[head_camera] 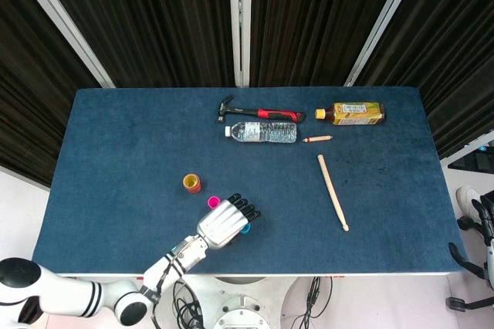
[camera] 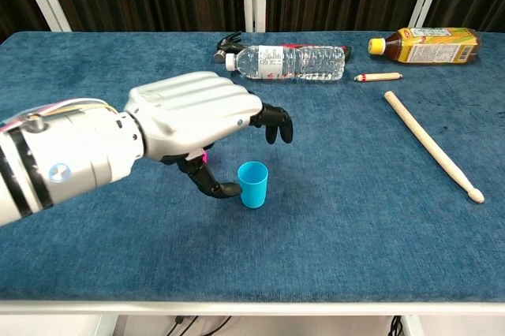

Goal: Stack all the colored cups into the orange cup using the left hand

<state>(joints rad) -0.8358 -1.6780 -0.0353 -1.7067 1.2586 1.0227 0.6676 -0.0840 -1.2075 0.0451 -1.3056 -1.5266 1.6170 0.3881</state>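
Four small cups were seen on the blue table (head_camera: 116, 136): the orange cup (head_camera: 191, 183), with the yellow one nested in it, apart as the stacking target, the pink cup (head_camera: 214, 202) beside the left hand (camera: 197, 115), whose fingers were spread, empty, around the blue cup (camera: 253, 184) for grasping.

- A robot test lab or studio, not a home.
- One table (head_camera: 116, 136) covered in blue felt stands alone against black pleated curtains (head_camera: 170, 20) with pale metal frame bars (head_camera: 239, 20).
- Cables (head_camera: 181, 298) and a machine base (head_camera: 239, 315) show under the near table edge; more gear (head_camera: 478, 221) sits off to the side on a pale floor.
- The props are unrelated odds and ends: hammer (head_camera: 258, 112), water bottle (head_camera: 262, 132), tea bottle (head_camera: 351, 113), drumstick (head_camera: 333, 191).
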